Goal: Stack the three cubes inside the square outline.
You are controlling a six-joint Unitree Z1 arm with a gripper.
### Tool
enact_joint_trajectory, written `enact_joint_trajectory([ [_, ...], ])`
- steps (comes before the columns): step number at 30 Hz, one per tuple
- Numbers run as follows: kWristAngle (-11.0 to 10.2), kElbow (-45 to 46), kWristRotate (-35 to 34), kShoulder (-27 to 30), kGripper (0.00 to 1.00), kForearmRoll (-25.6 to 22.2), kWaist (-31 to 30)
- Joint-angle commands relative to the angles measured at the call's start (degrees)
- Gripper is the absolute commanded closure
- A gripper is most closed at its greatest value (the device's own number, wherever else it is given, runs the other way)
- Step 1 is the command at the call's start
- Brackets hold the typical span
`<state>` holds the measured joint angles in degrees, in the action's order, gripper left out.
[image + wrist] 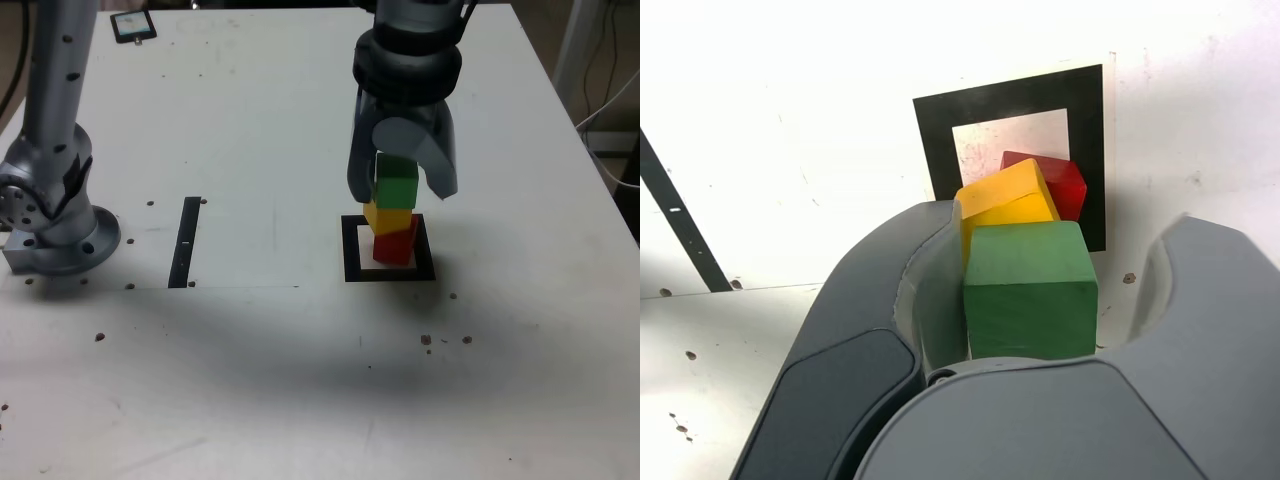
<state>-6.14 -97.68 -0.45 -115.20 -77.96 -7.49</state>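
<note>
The three cubes stand stacked in the square outline. The red cube is at the bottom, on the outline's white centre. The yellow cube rests on it, shifted and turned a little. The green cube is on top. My gripper hangs over the stack with its jaws on either side of the green cube. In the wrist view one finger lies close against the cube, while a strip of table shows between the cube and the other finger. The gripper is open.
A thin black strip lies on the white table at the exterior view's left. The arm's grey base stands further left. A small dark device lies at the back left. Cables hang beyond the table's right edge.
</note>
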Motion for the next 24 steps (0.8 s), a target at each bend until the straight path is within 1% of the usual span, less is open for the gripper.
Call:
enact_joint_trajectory([
  [1,-0.3,0.4,-0.1,1.1,0.01,0.1,0.1],
  [4,-0.9,1.3,-0.1,2.9,0.01,-0.2,0.1],
  [6,-1.4,2.5,-0.1,5.1,0.01,-0.8,0.1],
  [9,-1.9,5.2,-0.1,9.8,0.01,-1.9,0.1],
  [12,-1.9,8.9,-0.1,15.3,0.01,-2.7,0.1],
  [16,-1.2,16.7,-0.1,22.8,0.01,-2.6,0.1],
  [18,-0.7,21.0,-0.1,25.5,0.01,-2.1,0.1],
  [21,0.2,26.8,-0.1,28.4,0.01,-1.3,-0.3],
  [24,1.4,31.5,-0.3,30.0,0.01,-0.4,-0.8],
])
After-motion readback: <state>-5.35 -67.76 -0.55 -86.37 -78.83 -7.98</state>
